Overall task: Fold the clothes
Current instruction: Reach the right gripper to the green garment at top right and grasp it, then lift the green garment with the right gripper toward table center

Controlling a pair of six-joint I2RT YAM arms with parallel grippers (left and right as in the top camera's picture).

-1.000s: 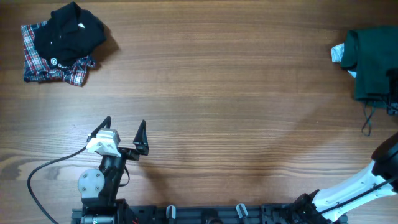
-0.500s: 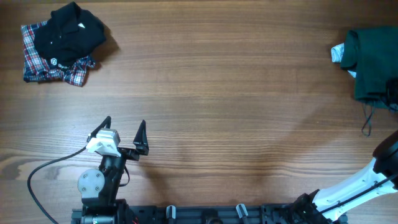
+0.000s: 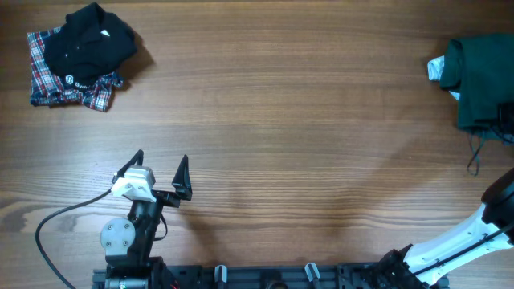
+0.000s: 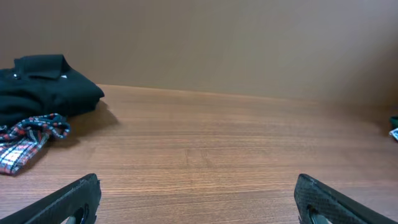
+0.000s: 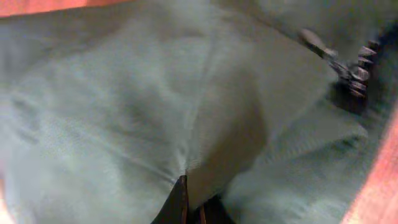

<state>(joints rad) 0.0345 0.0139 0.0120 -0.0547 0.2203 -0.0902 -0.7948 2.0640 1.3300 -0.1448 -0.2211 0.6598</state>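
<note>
A dark green garment (image 3: 480,74) lies bunched at the table's right edge. It fills the right wrist view, where my right gripper (image 5: 195,198) is shut on a raised fold of the green garment (image 5: 124,112). A black polo shirt (image 3: 87,44) lies on a plaid shirt (image 3: 48,84) at the far left; both also show in the left wrist view, the black polo shirt (image 4: 43,90) over the plaid shirt (image 4: 25,140). My left gripper (image 3: 161,157) stands open near the front edge, well apart from the clothes, and its open fingers frame bare wood (image 4: 198,186).
A white cloth (image 3: 436,68) pokes out from under the green garment's left side. A thin black cord (image 3: 474,156) trails from the garment onto the wood. A metal pull (image 5: 339,62) sits on the fabric. The right arm (image 3: 482,221) reaches in from the front right corner.
The green garment's lower right edge has not visibly shifted where the right gripper meets it. The left arm and the far-left clothes have not moved.
</note>
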